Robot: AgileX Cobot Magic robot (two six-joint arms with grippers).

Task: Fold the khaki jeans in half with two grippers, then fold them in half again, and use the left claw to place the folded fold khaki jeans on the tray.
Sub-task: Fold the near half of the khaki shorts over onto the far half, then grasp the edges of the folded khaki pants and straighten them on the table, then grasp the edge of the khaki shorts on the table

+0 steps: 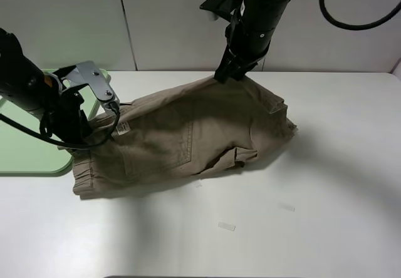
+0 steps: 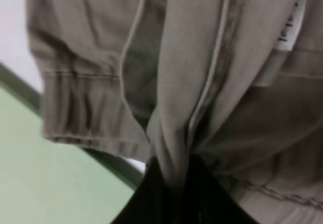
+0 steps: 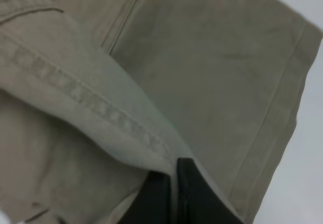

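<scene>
The khaki jeans (image 1: 188,134) lie bunched across the middle of the white table, waistband toward the left. My left gripper (image 1: 86,142) is at the waistband end and is shut on a fold of the cloth (image 2: 227,82), next to the small pale label (image 2: 290,30). My right gripper (image 1: 223,76) is at the far edge of the jeans, holding it well above the table. In the right wrist view it (image 3: 174,193) is shut on a stitched hem of the fabric (image 3: 212,57). The pale-green tray (image 1: 31,156) lies at the table's left edge, partly under my left arm, and its rim (image 2: 108,163) runs just beside the waistband.
Two small clear scraps (image 1: 227,226) (image 1: 286,206) lie on the table in front of the jeans. A black cable (image 1: 351,21) loops from the right arm at the upper right. A white panelled wall stands behind the table.
</scene>
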